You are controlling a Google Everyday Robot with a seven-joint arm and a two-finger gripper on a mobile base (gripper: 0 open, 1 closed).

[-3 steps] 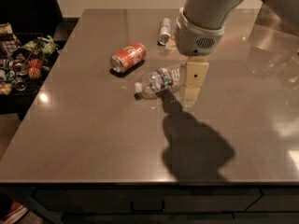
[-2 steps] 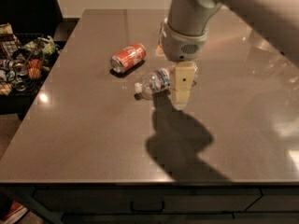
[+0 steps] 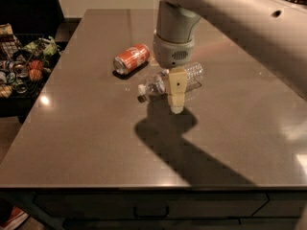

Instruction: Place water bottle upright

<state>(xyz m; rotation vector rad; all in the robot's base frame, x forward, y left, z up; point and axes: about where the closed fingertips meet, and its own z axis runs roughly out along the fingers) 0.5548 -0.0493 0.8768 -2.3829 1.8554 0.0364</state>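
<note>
Here, tool low over water bottle, mid-desk.
Lying on its side behind the tool, cap pointing left, near orange soda can; cannot tell whether tool apart or together.

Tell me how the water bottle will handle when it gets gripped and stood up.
The gripper hangs at the middle of the water bottle. The bottle lies on its side on the smooth table, so a nudge would probably roll it. Its clear ribbed plastic looks light and may dent when squeezed. Upright, being long and narrow, it could tip easily.
</note>
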